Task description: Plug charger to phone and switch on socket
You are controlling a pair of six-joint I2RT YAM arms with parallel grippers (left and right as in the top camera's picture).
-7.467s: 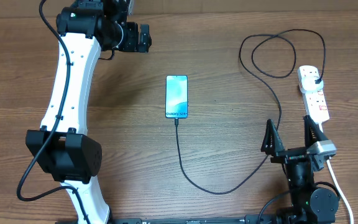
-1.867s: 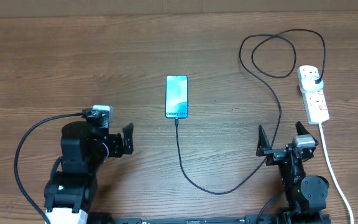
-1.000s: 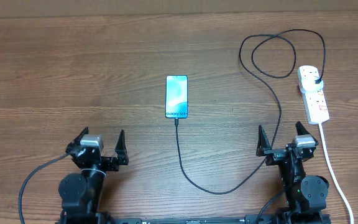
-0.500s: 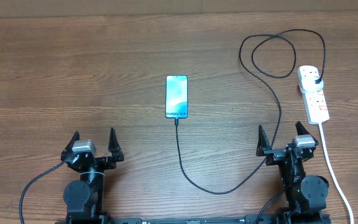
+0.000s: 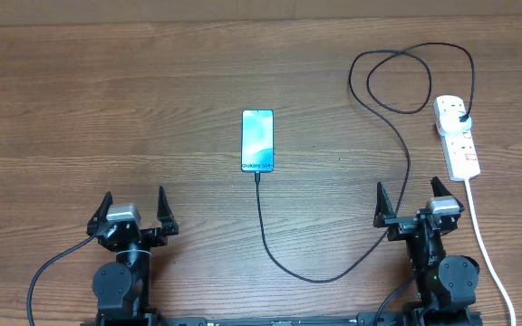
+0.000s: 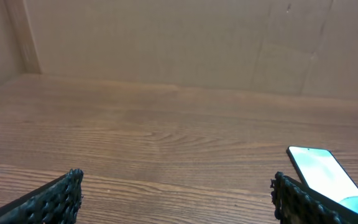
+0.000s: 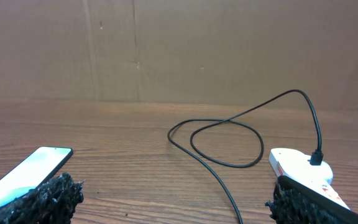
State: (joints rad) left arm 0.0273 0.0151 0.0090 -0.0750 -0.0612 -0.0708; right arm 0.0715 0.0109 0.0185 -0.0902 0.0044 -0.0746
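The phone point(image 5: 257, 140) lies flat mid-table with its screen lit, also seen in the left wrist view point(image 6: 322, 171) and the right wrist view point(image 7: 33, 168). The black charger cable point(image 5: 315, 278) runs from the phone's bottom edge, curves right, loops at the back point(image 7: 229, 134) and ends in a black plug point(image 5: 461, 116) seated in the white socket strip point(image 5: 457, 140). My left gripper point(image 5: 134, 201) stands open near the front edge, left of the phone, holding nothing. My right gripper point(image 5: 408, 193) stands open just left of the strip's near end, holding nothing.
The strip's thick white cord point(image 5: 484, 249) runs down the right side past my right arm. A brown cardboard wall point(image 6: 179, 43) stands along the table's far side.
My left arm has folded back from the far left to the front edge, shifting slightly left in the last second. The right arm has lowered slightly; the phone and cable have not moved.
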